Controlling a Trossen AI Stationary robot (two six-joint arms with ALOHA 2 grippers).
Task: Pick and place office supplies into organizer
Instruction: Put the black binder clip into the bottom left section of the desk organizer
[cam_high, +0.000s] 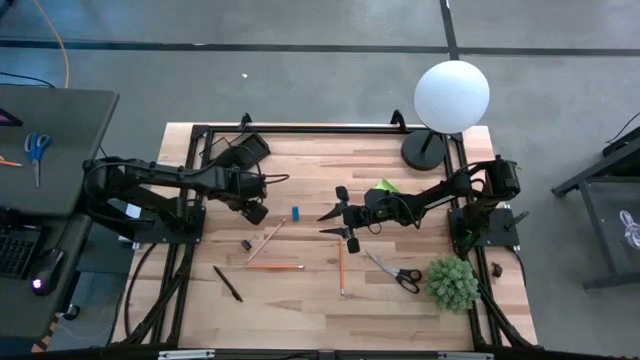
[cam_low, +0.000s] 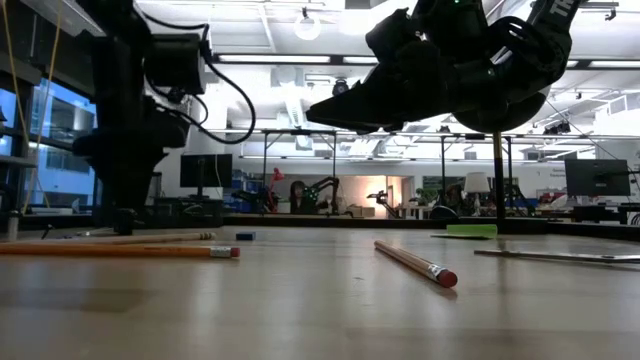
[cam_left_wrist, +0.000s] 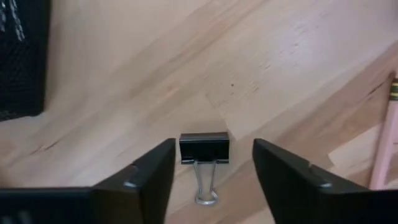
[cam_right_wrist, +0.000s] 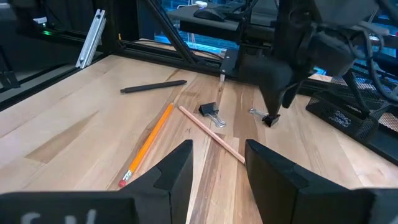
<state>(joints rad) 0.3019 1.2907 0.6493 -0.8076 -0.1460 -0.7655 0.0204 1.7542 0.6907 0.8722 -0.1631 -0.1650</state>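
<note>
Three pencils lie on the table: a wooden pencil (cam_high: 265, 240), an orange pencil (cam_high: 273, 266) and a third pencil (cam_high: 340, 268). There are two binder clips, one clip (cam_right_wrist: 209, 112) and another clip (cam_right_wrist: 266, 118), and one black pen (cam_high: 227, 283), one blue eraser (cam_high: 296, 212) and one green sticky-note pad (cam_high: 385, 187). Scissors are two pairs: black-handled scissors (cam_high: 395, 271) and blue-handled scissors (cam_high: 37, 150).

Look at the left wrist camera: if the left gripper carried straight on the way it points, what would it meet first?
Most likely the small black binder clip: it lies on the table between the open fingers of the left gripper. Beyond it only bare wood shows, though depth is hard to judge.
</note>
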